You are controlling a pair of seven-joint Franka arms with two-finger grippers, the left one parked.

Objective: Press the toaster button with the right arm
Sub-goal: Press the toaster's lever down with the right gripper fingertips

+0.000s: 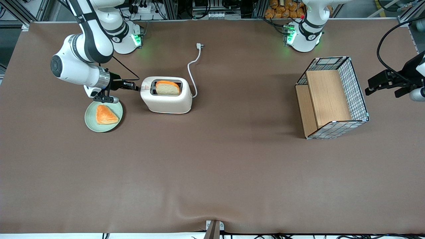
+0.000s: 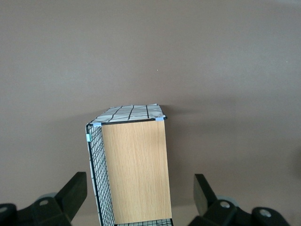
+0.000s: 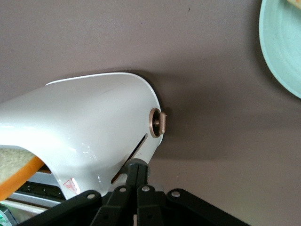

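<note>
With its fingers pinched together, the black end effector (image 1: 133, 88) touches the end of the small cream-white rounded toaster (image 1: 166, 96) beside the green plate (image 1: 103, 116); I'd press straight down the lever slot.

A robotics lab: aluminium framing (image 1: 23, 11) and cabling (image 1: 212, 6) edge a brown-covered table (image 1: 212, 166).

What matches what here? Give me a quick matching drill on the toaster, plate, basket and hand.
Things:
1. toaster
2. plate
3. basket
4. hand

Places or states:
A. toward the parked arm's end of the table
B. fingers together at the toaster's end wall
C. holds a bread slice in its slot
D. carries an orange pastry

Pairs: 1-C, 2-D, 3-A, 4-B
</note>
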